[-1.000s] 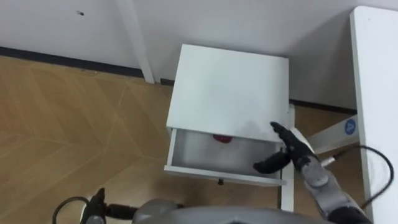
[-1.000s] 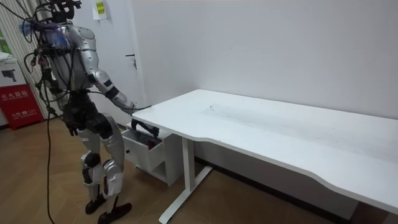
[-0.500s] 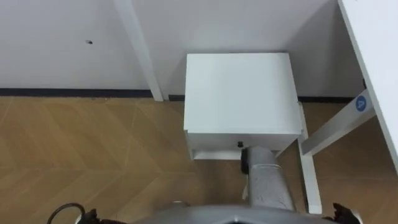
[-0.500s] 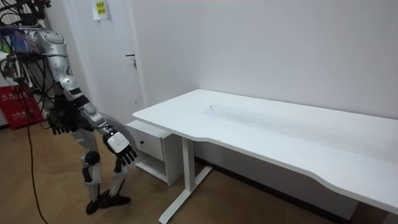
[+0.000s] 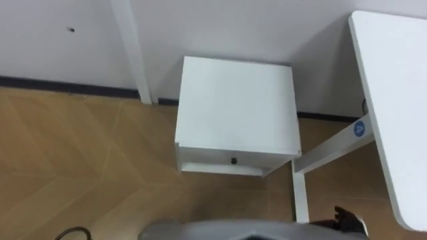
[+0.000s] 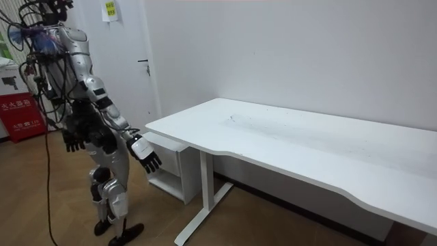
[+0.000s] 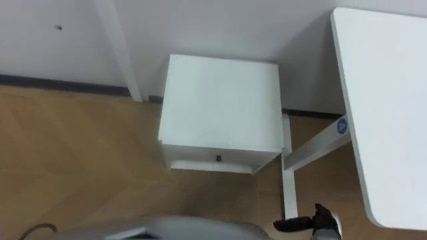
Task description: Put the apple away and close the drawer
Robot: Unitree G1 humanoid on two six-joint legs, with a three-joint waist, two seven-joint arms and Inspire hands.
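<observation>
One square white cabinet (image 5: 233, 107), smooth-topped, on a herringbone wood floor (image 5: 80, 167); its single drawer (image 5: 207, 157) is shut, with one small dark knob (image 5: 233, 160) at centre. A round-cornered white tabletop (image 5: 393, 100) stands just beside it. Right robot hand (image 6: 145, 152) released, fingers spread, apart from the cabinet; left robot hand (image 6: 72, 140) by the hip, open

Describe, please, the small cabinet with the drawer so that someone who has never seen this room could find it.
A white desk stands along the white wall; at its end, beside the desk leg, a low white cabinet sits on the wooden floor. Unlike the desk, it is a box with a square top and a shut drawer with a small dark knob.
</observation>
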